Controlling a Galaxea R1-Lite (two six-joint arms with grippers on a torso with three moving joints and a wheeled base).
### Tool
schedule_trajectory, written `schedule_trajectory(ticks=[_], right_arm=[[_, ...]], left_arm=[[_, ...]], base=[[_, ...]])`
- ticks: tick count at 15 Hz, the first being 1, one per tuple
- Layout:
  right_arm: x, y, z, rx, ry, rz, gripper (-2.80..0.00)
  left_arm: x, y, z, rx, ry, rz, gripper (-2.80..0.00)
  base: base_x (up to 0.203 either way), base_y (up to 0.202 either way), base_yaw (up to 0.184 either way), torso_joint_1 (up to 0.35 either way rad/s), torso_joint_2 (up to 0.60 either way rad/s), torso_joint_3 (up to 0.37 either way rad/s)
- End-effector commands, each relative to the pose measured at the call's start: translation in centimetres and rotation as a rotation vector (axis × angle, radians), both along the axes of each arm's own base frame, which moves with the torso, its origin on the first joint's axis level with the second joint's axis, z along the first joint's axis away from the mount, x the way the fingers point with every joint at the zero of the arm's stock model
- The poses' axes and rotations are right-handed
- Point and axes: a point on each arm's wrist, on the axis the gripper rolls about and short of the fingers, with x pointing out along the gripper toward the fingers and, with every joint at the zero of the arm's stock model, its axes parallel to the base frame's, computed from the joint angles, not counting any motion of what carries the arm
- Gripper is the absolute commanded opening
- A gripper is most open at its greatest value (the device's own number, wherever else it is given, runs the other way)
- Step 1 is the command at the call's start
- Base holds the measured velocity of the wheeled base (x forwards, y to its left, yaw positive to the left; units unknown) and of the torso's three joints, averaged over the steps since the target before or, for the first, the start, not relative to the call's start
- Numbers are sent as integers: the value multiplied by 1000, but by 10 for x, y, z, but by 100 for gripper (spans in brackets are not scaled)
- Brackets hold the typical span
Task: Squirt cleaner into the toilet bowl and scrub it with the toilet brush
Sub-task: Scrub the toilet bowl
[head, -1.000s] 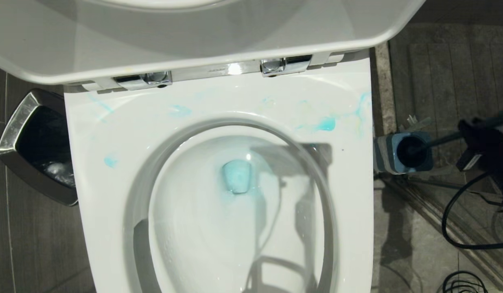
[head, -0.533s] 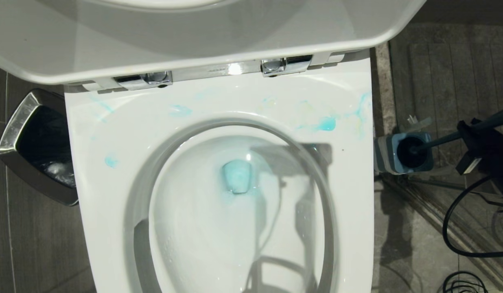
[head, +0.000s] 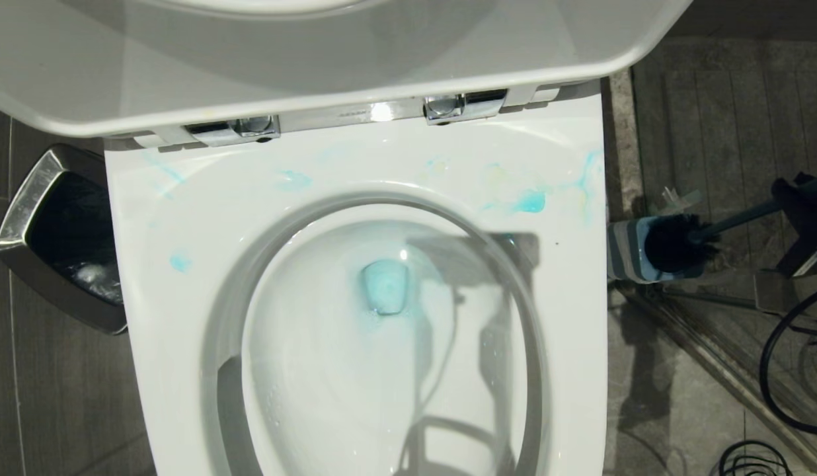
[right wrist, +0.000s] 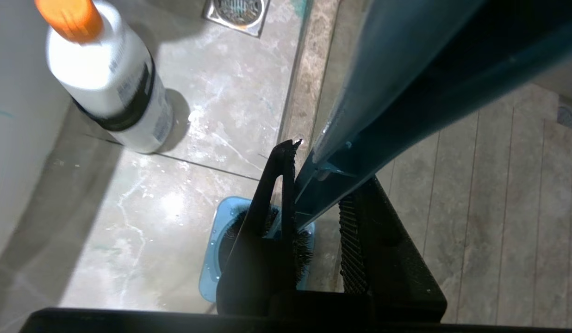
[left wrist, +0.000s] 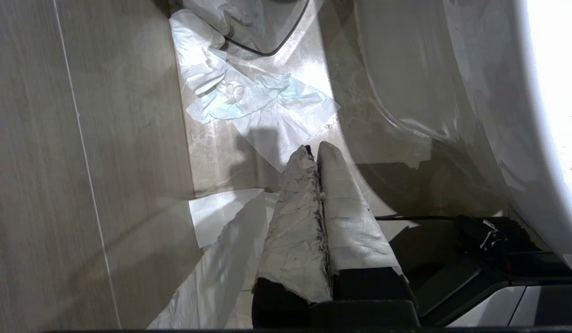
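The toilet brush (head: 679,242) is clamped by its teal handle in the right gripper (right wrist: 313,194), out to the right of the toilet bowl (head: 184,218). The dark bristle head sits at the mouth of the blue-grey holder (head: 623,251), which stands on the floor just beside the bowl's right edge; it looks part way out, not fully clear. To do this step well, the head should be lifted straight up till it is free of the holder, so the holder is not tipped or dragged, and then carried across over the rim w/o knocking the ceramic (drips on the floor are likely if it is swung fast). The handle should be kept tight between the jaws, since a slim stick can twist. The bowl is open, seat and lid up. In it, pale blue cleaner (head: 385,285) is pooled at the bottom, and more is smeared on the flat rim near the hinges, esp. on the right side. No scrubbing marks can be told yet. A cleaner bottle (right wrist: 108,83) with an orange cap stands on the floor near the holder. To the left of the bowl a chrome-rimmed bin (head: 25,198) is seen, dark inside, w/ something pale at the bottom. The left gripper (left wrist: 313,152) hangs low by the bowl's left side, jaws pressed together, holding nothing.
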Motion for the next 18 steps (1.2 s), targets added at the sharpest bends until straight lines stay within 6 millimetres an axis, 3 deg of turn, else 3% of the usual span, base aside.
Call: schedule_trajectory(ticks=[1, 5, 10, 18], right_arm=[[-24, 3, 29, 16, -27, 11, -280], [-44, 5, 61, 75, 4, 62, -280], [-52, 8, 105, 113, 4, 103, -280], [-58, 17, 124, 104, -6, 155, -280]], left_arm=[[0, 0, 0, 0, 1, 0, -280], [0, 0, 0, 0, 1, 0, -280], [0, 0, 0, 0, 0, 0, -280], [0, 0, 0, 3, 0, -1, -280]], base=[[0, 0, 0, 0, 0, 0], [0, 0, 0, 0, 0, 0], [0, 0, 0, 0, 0, 0], [0, 0, 0, 0, 0, 0]])
